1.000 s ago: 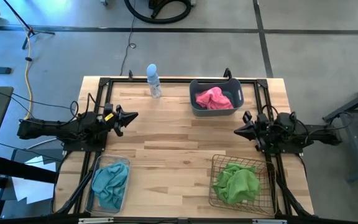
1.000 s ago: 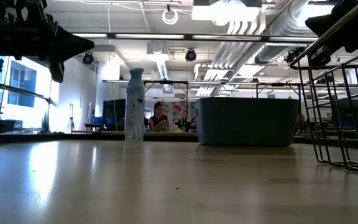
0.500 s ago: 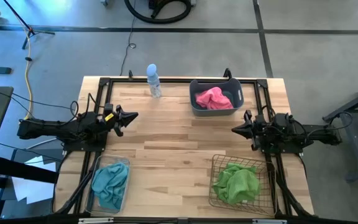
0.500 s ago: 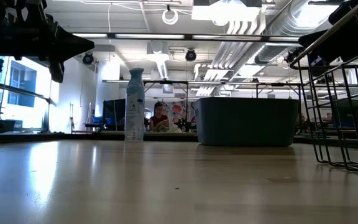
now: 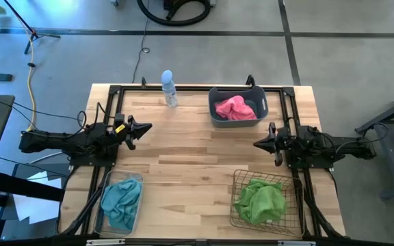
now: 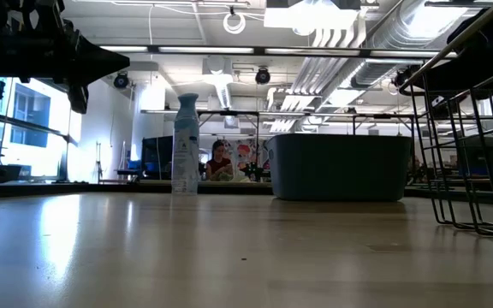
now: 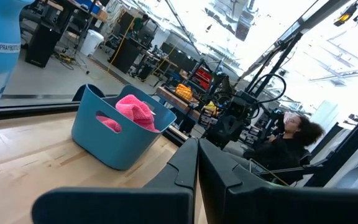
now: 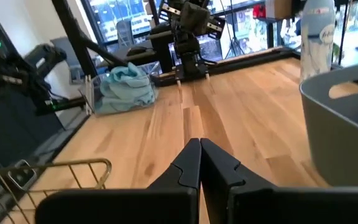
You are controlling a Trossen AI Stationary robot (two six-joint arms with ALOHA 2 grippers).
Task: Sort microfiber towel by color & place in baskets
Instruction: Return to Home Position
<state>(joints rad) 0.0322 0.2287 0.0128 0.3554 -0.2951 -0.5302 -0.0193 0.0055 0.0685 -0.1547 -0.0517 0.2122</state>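
Teal-blue microfiber towel [image 5: 120,201]: bunched inside the clear plastic bin [image 5: 98,205], which sits at the lower-left corner of the wooden table [image 5: 197,157] in the high view.

Left gripper [image 5: 147,126]: held at the table's left edge, beyond the bin and apart from it, pointing right toward the middle of the table. Its wrist view shows the two dark fingers pressed together with nothing between them.

Spray bottle [image 5: 168,87]: upright at the far edge, left of the tub and clear of it. In the low view a person [image 6: 219,162] shows in the room behind the table, between bottle and tub.

Grey-blue plastic tub [image 5: 238,89]: at the far edge, right of centre. The pink microfiber towel [image 5: 234,108] lies crumpled inside it.

Right gripper [image 5: 255,144]: held at the table's right edge, between the tub and the wire basket, touching neither, and pointing left. Its fingers meet tip to tip and hold nothing. The two grippers face each other across bare wood, well apart.

Dark wire-mesh basket [image 5: 237,179]: at the lower-right corner. The green microfiber towel [image 5: 260,200] lies heaped inside it.
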